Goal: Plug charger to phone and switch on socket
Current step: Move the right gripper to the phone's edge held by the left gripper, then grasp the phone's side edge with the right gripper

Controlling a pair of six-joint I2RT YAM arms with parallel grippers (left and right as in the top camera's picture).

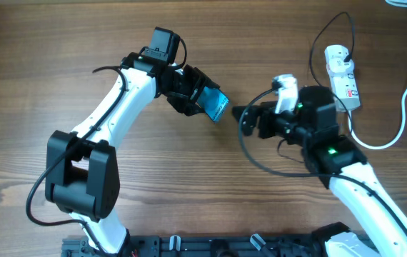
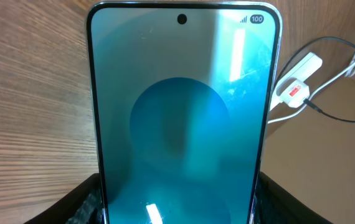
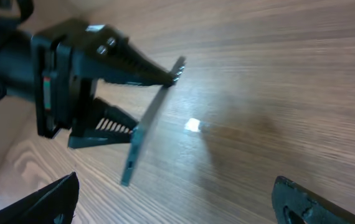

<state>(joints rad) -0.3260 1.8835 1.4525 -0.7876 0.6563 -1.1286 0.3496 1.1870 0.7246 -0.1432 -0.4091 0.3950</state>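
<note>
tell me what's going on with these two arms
The left hand holds the phone up off the table, tilted, with its teal screen lit. The right hand is open and empty, facing the phone's top edge across a small gap. The socket lies at the far right of the table with the charger cable running from it. The cable's connector tip is not visible, and nothing is plugged into the phone yet.
</note>
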